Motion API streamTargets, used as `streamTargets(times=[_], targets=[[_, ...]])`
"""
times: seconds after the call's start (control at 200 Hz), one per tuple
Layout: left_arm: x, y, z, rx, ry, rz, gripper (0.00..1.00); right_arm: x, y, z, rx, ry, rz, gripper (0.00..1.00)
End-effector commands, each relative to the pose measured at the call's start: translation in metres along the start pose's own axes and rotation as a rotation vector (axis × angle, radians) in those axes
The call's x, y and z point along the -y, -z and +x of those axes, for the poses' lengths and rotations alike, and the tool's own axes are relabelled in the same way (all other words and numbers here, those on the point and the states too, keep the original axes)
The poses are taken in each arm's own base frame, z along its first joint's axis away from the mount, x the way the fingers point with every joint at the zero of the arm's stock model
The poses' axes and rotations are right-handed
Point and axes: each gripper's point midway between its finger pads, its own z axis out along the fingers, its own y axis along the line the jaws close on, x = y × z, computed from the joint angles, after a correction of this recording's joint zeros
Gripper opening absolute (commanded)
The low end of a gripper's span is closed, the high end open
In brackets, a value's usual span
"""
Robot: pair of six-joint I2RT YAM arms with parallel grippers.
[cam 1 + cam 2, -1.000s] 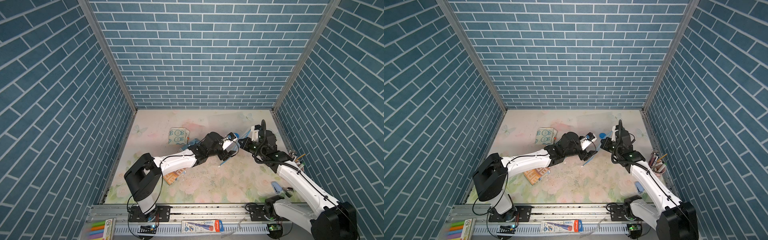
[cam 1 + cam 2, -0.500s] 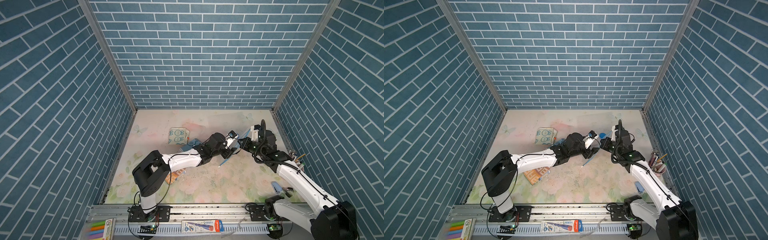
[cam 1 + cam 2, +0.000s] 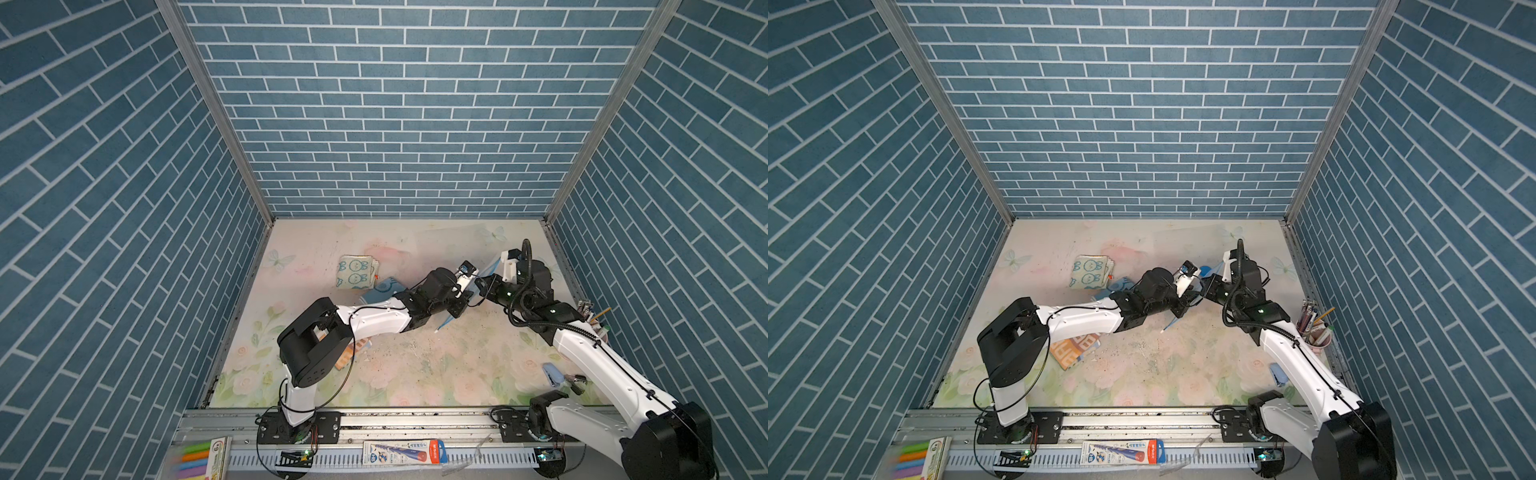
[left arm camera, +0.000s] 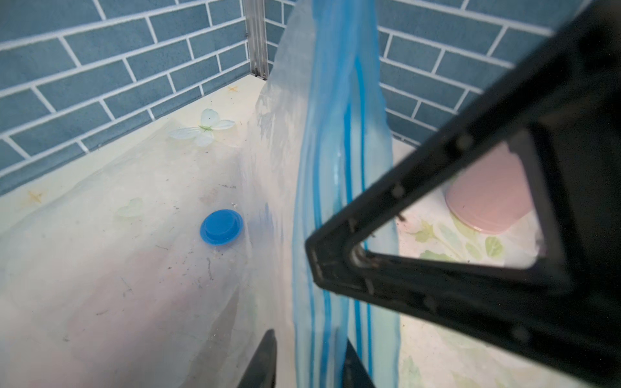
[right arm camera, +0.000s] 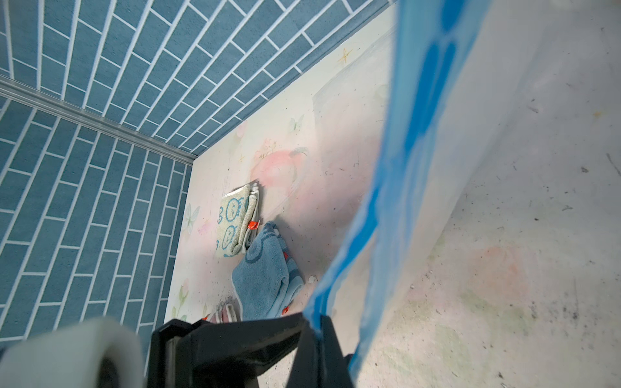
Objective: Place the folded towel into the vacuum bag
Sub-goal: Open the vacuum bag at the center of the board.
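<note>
Clear plastic with a blue edge: the vacuum bag lies on the floral bench, right of centre in both top views, with its strip end raised between the two arms. The blue zip strip stands nearly upright in the left wrist view, and the round blue valve cap sits on the flat bag panel beside it.

Right gripper: jaws together, clamped on the edge of the strip. Left gripper: jaws flank the strip with a narrow gap, one finger against it; whether they pinch it cannot be told. In both top views the two grippers meet tip to tip at the raised strip.

The cream folded towel, printed with blue rabbit faces, lies on the bench left of centre, outside the bag and well apart from both grippers. A blue towel touches its lower right corner and lies partly under the left arm. An orange-patterned towel lies nearer the lower edge, partly hidden by the left arm's elbow. A pink cup of pens stands at the bench's right edge.
</note>
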Motion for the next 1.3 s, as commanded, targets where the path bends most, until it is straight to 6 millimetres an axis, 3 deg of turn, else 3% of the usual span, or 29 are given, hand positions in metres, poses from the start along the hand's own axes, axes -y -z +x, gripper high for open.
streamTargets(times=[0.0,0.12,0.315,0.355,0.42,0.47,0.79,0.955,1.295], targets=[[-0.006,-0.003,-0.009,0.027,0.029,-0.034,0.17,-0.006,0.007,-0.007,0.030,0.035,-0.017,0.00],[-0.005,0.000,-0.012,0.039,0.043,-0.027,0.00,0.005,0.011,-0.007,0.043,0.009,0.047,0.00],[-0.004,0.008,-0.018,0.056,0.064,-0.022,0.00,0.021,0.021,-0.010,0.091,-0.036,0.130,0.00],[-0.004,0.009,-0.021,0.062,0.063,-0.022,0.00,0.026,0.026,-0.014,0.121,-0.043,0.157,0.07],[-0.005,0.011,-0.023,0.065,0.069,-0.030,0.00,0.025,0.031,-0.017,0.142,-0.044,0.159,0.26],[-0.006,0.012,-0.024,0.067,0.074,-0.034,0.00,0.025,0.036,-0.019,0.157,-0.046,0.161,0.34],[-0.012,0.020,-0.052,0.098,0.097,-0.058,0.00,0.023,0.057,-0.024,0.190,-0.043,0.191,0.48],[-0.012,0.029,-0.070,0.120,0.050,-0.067,0.00,0.017,0.058,-0.024,0.168,-0.021,0.172,0.64],[-0.004,0.038,-0.077,0.086,-0.008,-0.012,0.00,-0.032,0.059,-0.062,0.228,0.011,0.028,0.67]])
